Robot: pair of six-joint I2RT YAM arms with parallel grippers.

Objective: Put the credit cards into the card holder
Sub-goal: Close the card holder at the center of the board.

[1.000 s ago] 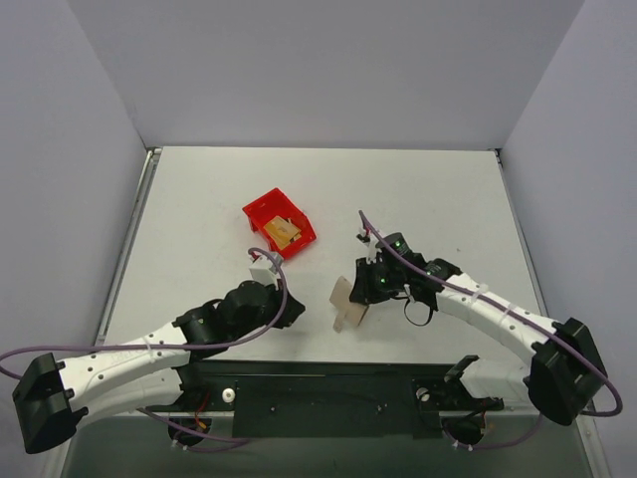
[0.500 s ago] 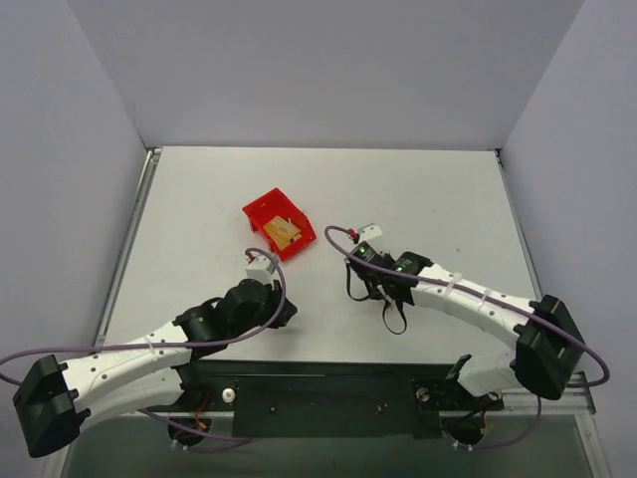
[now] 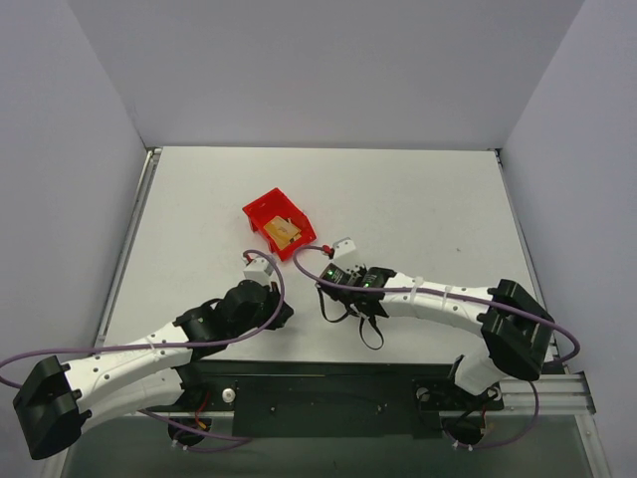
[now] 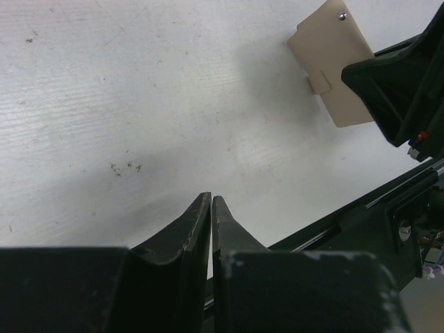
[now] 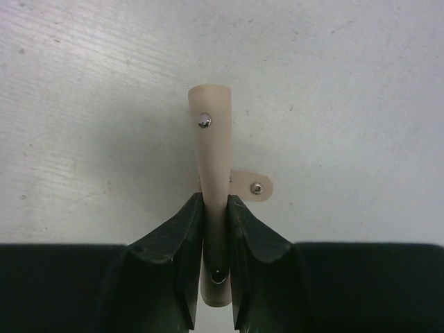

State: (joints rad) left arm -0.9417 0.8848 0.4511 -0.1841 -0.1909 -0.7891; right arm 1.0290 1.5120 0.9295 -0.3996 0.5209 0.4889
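Near the worktop's near edge my right end effector pinches the card holder; left end effector nearly closed, empty; credit cards lie in the red bin; holder likely needs opening next.

Red plastic bin sitting diag. on white table, left of ctr; grey walls enclosing table on 3 sides; small scuffs showing on surface.

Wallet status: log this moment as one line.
right end effector: shut on wallet | left end effector: shut, empty | cards: in red bin
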